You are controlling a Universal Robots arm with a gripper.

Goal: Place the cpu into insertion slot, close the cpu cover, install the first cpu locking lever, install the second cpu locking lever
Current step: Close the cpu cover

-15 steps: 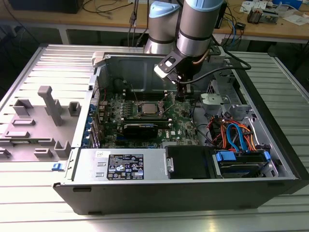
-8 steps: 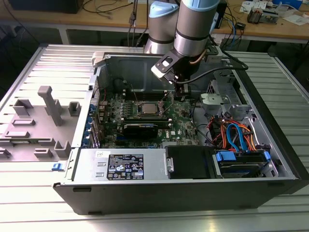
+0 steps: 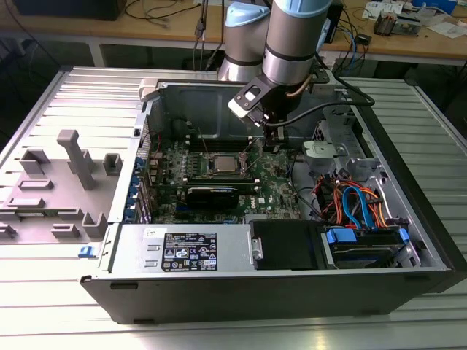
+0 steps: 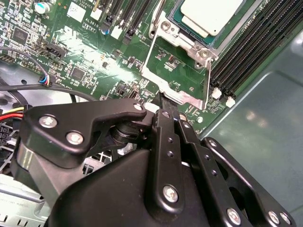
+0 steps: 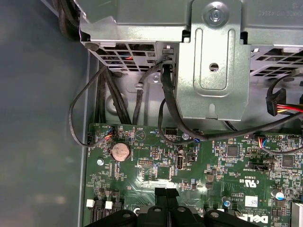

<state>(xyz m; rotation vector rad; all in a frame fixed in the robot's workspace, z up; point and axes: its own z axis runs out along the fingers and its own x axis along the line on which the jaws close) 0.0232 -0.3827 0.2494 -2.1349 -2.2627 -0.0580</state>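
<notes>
1. Plainly, the gripper (image 5: pixel 166 193) had its two black fingers pressed together, with only a hairline seam between the tips in the first wrist view.
2. Nothing showed pinched between them. No thin edge was caught there.
3. In the second wrist view the gripper (image 4: pixel 160 97) ended right at the near rail of the cpu cover (image 4: pixel 182 93). Tip and rail looked to meet, though true contact was not certain.
4. The cpu cover was open: its silver frame stood tilted off the socket, with green board showing through its cut-out centre.
5. The cpu (image 4: pixel 210 14) lay flat in the socket, metal top up, just beside the black memory slots (image 4: pixel 255 52).
6. In the exterior view the cpu sat near the middle of the motherboard (image 3: pixel 281 182), and the gripper hung just beside it, toward the exterior view's right.
7. The motherboard lay inside the open computer case (image 3: pixel 292 292), which rested on a ribbed metal table (image 3: pixel 44 306).
8. Near one edge of the motherboard, in the first wrist view, a coin battery (image 5: pixel 120 152) sat beside looping black cables (image 5: pixel 75 118).
</notes>
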